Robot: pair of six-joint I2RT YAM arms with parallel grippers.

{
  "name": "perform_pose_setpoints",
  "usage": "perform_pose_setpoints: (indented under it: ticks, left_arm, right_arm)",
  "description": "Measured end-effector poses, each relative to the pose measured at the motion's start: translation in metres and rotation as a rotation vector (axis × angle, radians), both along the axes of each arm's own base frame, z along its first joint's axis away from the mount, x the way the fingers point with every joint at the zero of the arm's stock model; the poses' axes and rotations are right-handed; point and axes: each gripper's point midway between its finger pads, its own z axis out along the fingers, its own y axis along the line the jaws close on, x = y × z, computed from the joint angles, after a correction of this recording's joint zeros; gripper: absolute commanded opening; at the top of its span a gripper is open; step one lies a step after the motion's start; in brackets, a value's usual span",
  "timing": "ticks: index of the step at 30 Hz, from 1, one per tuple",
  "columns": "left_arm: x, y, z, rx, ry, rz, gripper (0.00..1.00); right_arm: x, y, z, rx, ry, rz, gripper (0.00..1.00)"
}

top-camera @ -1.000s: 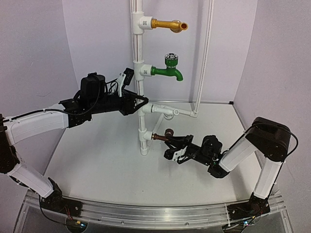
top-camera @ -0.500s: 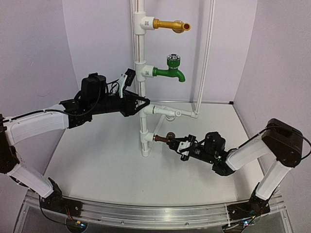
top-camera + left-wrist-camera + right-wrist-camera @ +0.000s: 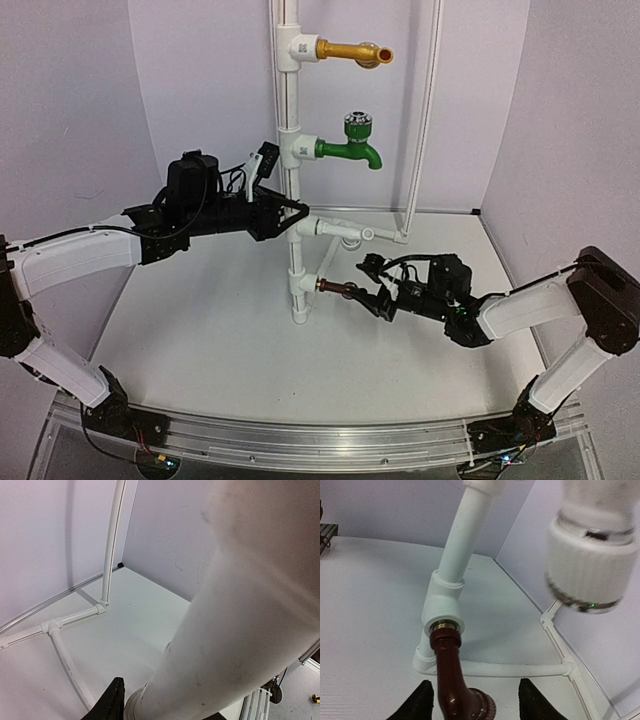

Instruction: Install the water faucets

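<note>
— Two arms, so what is each one doing?
— The left gripper (image 3: 292,215) looks pinched on the white pipe (image 3: 287,120) (its wrist view is mostly pipe, so I'm hedging). The right gripper (image 3: 472,702) has its jaws spread.
— And the brown tap (image 3: 451,670)?
— It sits between those jaws, with a gap on one side. Its threaded end is just ahead of them, at the mouth of the tee fitting (image 3: 442,605).

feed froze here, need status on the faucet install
Left gripper shut on the upright pipe. Right gripper open, fingers either side of the brown tap. Tap's threaded end sits in the lowest tee. No obstruction seen.
</note>
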Motion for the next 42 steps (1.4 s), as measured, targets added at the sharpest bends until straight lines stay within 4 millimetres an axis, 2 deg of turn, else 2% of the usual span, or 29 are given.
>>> perform_pose_setpoints:
  ticks: [2, 6, 10, 13, 17, 24, 28, 35, 40, 42]
  left_arm:
    - [0.000, 0.000, 0.000, 0.000, 0.000, 0.000, 0.00]
    - [0.000, 0.000, 0.000, 0.000, 0.000, 0.000, 0.00]
    - [0.000, 0.000, 0.000, 0.000, 0.000, -0.002, 0.00]
    - [0.000, 0.000, 0.000, 0.000, 0.000, -0.002, 0.00]
    - [0.000, 0.000, 0.000, 0.000, 0.000, -0.002, 0.00]
    - [0.000, 0.000, 0.000, 0.000, 0.000, -0.002, 0.00]
    - [0.000, 0.000, 0.000, 0.000, 0.000, -0.003, 0.00]
    - [0.000, 0.000, 0.000, 0.000, 0.000, -0.002, 0.00]
    - [-0.001, 0.000, 0.000, 0.000, 0.000, -0.002, 0.00]
    - [-0.001, 0.000, 0.000, 0.000, 0.000, -0.002, 0.00]
  right_arm:
    - [0.005, -0.005, 0.014, 0.030, -0.013, -0.013, 0.82]
    - [0.013, -0.013, 0.032, 0.059, -0.052, -0.029, 0.88]
    - [0.014, -0.015, 0.029, 0.047, -0.040, -0.007, 0.94]
    - [0.007, -0.010, 0.021, 0.019, 0.005, 0.054, 0.98]
    - [-0.002, -0.002, 0.010, -0.039, 0.085, 0.133, 0.98]
    - [-0.020, 0.003, 0.002, -0.062, 0.221, 0.221, 0.97]
    - [-0.014, 0.007, -0.003, -0.028, 0.336, 0.214, 0.97]
    - [-0.018, -0.010, -0.024, 0.074, 0.468, 0.150, 0.94]
    - [-0.013, -0.007, -0.023, 0.125, 0.467, 0.148, 0.85]
    - [-0.009, -0.004, -0.030, 0.135, 0.477, 0.146, 0.80]
